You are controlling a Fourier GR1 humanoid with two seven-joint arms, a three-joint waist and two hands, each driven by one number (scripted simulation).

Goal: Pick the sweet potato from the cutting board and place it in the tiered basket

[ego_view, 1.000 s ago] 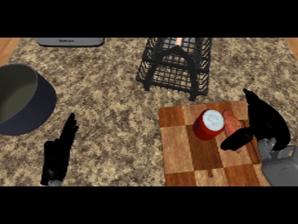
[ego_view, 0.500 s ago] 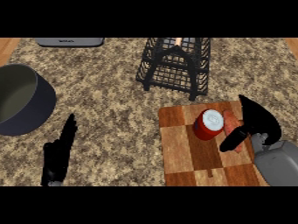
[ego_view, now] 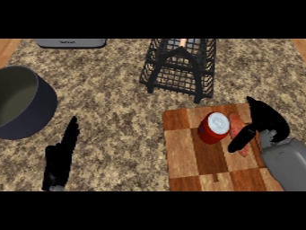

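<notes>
While my right hand (ego_view: 266,120) hangs spread over the right side of the checkered wooden cutting board (ego_view: 191,161), its thumb crosses the orange-pink sweet potato (ego_view: 237,123), but the fingers are bent and not yet closed round it. That potato lies on the board, just right of a red cylindrical can with a white top (ego_view: 214,127). Beyond the board's far edge stands the black wire tiered basket (ego_view: 180,67). My left hand (ego_view: 61,155) rests at the near left with fingers straight, and a dark grey round pot (ego_view: 13,105) sits farther back.

Open lane: bare counter (ego_view: 115,112) betw. cutting board (ego_view: 195,168) & tiered basket (ego_view: 180,72). Obstacle: red can (ego_view: 215,127) on board, just left of sweet potato (ego_view: 236,123), closing that side. Pot (ego_view: 16,108) far left, well apart from lane.
</notes>
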